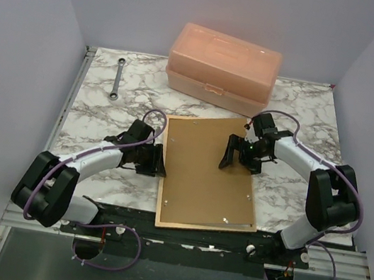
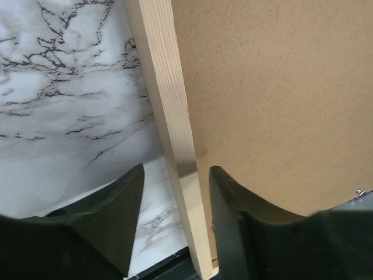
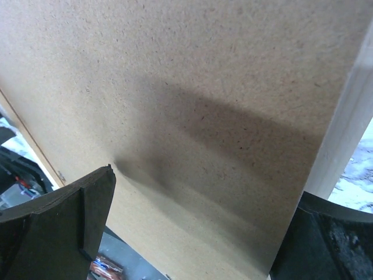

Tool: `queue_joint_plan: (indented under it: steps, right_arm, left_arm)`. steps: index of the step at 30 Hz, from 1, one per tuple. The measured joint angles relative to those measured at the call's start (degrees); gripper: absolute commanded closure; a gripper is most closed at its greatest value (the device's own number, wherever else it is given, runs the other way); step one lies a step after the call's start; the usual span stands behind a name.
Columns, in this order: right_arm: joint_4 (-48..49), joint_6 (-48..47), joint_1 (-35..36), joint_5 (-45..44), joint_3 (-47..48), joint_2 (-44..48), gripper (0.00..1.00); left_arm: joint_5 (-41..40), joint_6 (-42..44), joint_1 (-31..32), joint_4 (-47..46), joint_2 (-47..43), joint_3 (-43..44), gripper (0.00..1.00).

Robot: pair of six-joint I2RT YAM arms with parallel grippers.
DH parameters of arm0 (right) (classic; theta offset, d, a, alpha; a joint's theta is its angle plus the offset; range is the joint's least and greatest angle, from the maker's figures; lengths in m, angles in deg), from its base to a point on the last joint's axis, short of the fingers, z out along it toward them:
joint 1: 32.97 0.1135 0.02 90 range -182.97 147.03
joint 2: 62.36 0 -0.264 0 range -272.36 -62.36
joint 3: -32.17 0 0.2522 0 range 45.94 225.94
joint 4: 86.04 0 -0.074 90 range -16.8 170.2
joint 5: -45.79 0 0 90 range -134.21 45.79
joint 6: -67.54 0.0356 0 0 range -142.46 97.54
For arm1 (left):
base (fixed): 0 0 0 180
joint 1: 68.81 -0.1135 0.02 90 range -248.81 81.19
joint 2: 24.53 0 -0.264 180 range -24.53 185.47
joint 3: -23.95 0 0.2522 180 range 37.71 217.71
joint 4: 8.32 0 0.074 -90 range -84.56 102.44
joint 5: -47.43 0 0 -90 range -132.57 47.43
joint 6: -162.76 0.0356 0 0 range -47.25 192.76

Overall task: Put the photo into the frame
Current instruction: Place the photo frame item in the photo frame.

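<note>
Two L fingers (image 2: pixel 116 221) stand partly apart astride the frame's (image 2: pixel 175 134) left rail. One is over the marble surface (image 2: pixel 64 87) outside the frame, the other over the brown backing panel (image 2: pixel 274 87) inside it. A small gap shows on both sides of the rail, so nothing is held. R fingers (image 3: pixel 64 216) are spread wide above the panel near the middle of the frame's right rail, holding nothing; if the tips touch the panel I cannot tell. Frame lies flat, back side up, w/ the panel askew, leaving a gap at the near rail. Photo is not to see in any view. Peach box (image 1: pixel 224 67) stands just behind the frame's far edge. Wrench (image 1: pixel 117 78) lies far-left of the frame, well apart.
</note>
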Motion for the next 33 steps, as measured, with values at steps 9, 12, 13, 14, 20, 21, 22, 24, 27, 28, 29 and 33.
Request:
queue_joint_plan:
  steps: [9, 12, 13, 14, 20, 21, 22, 24, 27, 28, 29, 33]
  right_arm:
    - [-3.34, 0.68, 2.97, -8.04, 2.12, 1.07, 0.0]
    - [-4.42, 0.92, 3.34, -9.75, 2.49, 1.88, 0.0]
    - [-4.68, 0.96, 3.43, -10.16, 2.67, 1.99, 0.0]
    - [-4.81, 1.01, 3.43, -10.54, 2.75, 2.1, 0.0]
    - [-5.42, 1.22, 3.43, -11.1, 2.78, 2.58, 0.0]
    - [-5.57, 1.27, 3.43, -11.19, 2.8, 2.62, 0.0]
    - [-5.68, 1.29, 3.43, -11.26, 2.82, 2.67, 0.0]
    - [-5.75, 1.31, 3.43, -11.23, 2.84, 2.71, 0.0]
    - [-5.73, 1.31, 3.45, -10.95, 2.84, 2.8, 0.0]
    - [-5.73, 1.31, 3.61, -10.75, 2.84, 2.84, 0.0]
    - [-5.73, 1.31, 3.67, -10.64, 2.84, 2.89, 0.0]
    - [-5.73, 1.31, 4.09, -10.58, 2.84, 2.89, 0.0]
  left_arm:
    - [-1.33, -0.87, 0.0, -0.17, -4.2, -1.01, 0.28]
    - [-1.4, -1.2, 0.0, -0.15, -4.66, -1.01, 0.28]
    - [-1.42, -1.25, 0.0, -0.15, -4.7, -1.01, 0.27]
    - [-1.42, -1.27, 0.0, -0.15, -4.74, -1.01, 0.27]
    - [-1.46, -1.6, 0.0, -0.15, -4.76, -1.01, 0.27]
    - [-1.46, -1.62, 0.0, -0.13, -4.76, -1.03, 0.27]
    - [-1.46, -1.64, 0.0, -0.15, -4.76, -1.03, 0.28]
    - [-1.49, -1.68, 0.0, -0.15, -4.76, -1.03, 0.28]
    - [-1.51, -1.92, 0.0, -0.44, -4.76, -1.22, 0.32]
    - [-1.53, -2.16, 0.0, -0.57, -4.76, -1.38, 0.33]
    - [-1.53, -2.51, 0.0, -0.81, -4.7, -1.49, 0.35]
    - [-1.6, -3.85, 0.0, -2.25, -3.63, -1.7, 0.4]
